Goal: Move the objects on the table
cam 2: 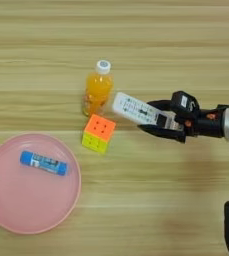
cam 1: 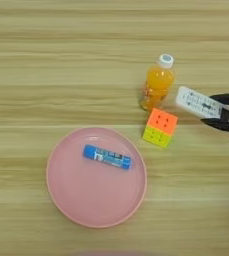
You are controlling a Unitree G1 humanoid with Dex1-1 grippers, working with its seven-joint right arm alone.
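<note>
The table (cam 2: 136, 210) is pale wood, plank-grained with long horizontal seams. A smooth round pink plate (cam 1: 66, 200) lies on it, cut off at the left in the right eye view, and a blue tube (cam 1: 107, 156) with a printed label lies slantwise inside the plate. Up and to the right of the plate stands a small bottle (cam 2: 97, 89) of orange juice with a white cap. Just below the bottle sits a glossy cube (cam 2: 99, 133), its faces orange and yellow. Right of the bottle, the gripper (cam 2: 158, 119) has its two black fingers closed on one end of a slim white remote (cam 2: 135, 109). The remote's free end points toward the bottle. The silver forearm runs off the right edge.
</note>
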